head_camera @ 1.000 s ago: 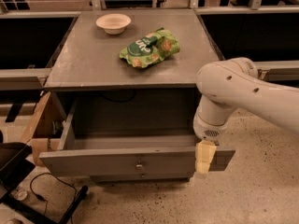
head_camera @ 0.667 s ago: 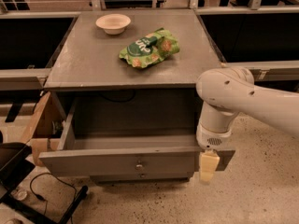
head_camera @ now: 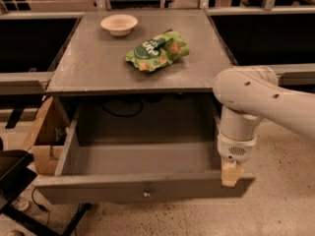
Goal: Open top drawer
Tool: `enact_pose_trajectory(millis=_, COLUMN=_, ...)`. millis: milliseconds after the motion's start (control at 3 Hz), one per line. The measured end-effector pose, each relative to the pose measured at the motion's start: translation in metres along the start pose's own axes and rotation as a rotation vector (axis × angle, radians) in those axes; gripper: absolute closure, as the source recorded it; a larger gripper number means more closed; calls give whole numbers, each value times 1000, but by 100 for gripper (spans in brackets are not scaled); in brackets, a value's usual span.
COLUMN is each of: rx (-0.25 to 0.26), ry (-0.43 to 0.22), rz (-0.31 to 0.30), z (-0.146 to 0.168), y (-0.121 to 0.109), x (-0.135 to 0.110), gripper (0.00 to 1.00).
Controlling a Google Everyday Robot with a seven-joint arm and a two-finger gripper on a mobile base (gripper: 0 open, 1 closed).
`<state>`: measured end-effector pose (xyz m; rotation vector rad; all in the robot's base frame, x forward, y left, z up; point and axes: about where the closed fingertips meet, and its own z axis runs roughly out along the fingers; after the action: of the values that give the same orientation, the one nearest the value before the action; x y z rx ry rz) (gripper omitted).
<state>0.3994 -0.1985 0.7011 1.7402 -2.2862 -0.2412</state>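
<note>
The top drawer (head_camera: 142,159) is a wide, deep grey box pulled far out from under the grey table top (head_camera: 93,65). Its inside holds only a black cable at the back. Its flat front panel (head_camera: 98,191) carries a small round brass knob (head_camera: 146,194) at the middle. My gripper (head_camera: 231,173) hangs from the white arm (head_camera: 256,102) at the drawer's right front corner, its yellowish tip resting at the top edge of the front panel, well to the right of the knob.
A white bowl (head_camera: 118,23) and a green snack bag (head_camera: 157,49) lie on the table top. A cardboard box (head_camera: 42,136) stands left of the drawer. A dark object (head_camera: 12,173) and cables are at the lower left on the speckled floor.
The arm has drifted a little right and down along the drawer's right front corner. The drawer is pulled out further.
</note>
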Motion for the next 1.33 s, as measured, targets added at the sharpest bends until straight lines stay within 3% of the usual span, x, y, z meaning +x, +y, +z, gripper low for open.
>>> enact_pose_trajectory(millis=333, rx=-16, ry=8, rz=34, z=0, y=10, x=10, gripper=70)
enact_pose_trajectory(millis=1000, rx=7, ry=-2, rz=35, z=-4, y=-1, x=6, gripper=23)
enact_pose_trajectory(millis=1333, rx=154, ry=0, rz=38, z=-74, y=-17, x=16, gripper=0)
